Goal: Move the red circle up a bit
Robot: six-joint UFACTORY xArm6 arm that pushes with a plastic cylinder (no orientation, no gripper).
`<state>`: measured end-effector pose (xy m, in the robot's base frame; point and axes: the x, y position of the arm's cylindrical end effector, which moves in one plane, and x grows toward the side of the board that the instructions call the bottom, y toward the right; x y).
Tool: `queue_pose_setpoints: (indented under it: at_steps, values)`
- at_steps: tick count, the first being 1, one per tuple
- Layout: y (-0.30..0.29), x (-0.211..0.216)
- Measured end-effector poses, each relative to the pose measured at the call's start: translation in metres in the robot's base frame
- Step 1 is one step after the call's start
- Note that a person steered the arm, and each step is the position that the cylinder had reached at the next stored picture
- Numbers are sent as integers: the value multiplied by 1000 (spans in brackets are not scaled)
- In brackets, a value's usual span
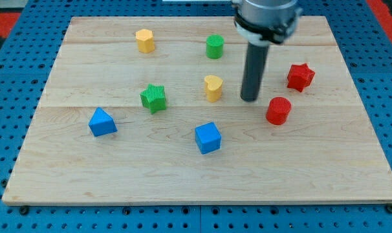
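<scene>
1. the red circle [279,110] sits on the view's right half of the board, below the red star [300,76] and well right of the yellow heart [213,88].
2. my tip [250,99] rests on the wood just to the left of the red circle and slightly above it, not touching; there is no hand to spread or pinch, only a bare rod.
3. i judge the circle a light, stiff plastic piece that will slide readily; being round, it may roll off an off-centre push.
4. so contact should come at the middle of its lower face, which means getting below it first.
5. the wooden board [312,175] looks smooth and flat.
6. room upward is tight: the red star lies just above, slightly right.
</scene>
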<state>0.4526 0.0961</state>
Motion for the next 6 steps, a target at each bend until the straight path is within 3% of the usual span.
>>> queue_pose_setpoints:
  at_steps: [1, 2, 3, 4, 5, 6]
  values:
    - [29, 22]
    - [87, 11]
    - [104, 5]
    - [127, 40]
    - [150, 37]
    - [157, -1]
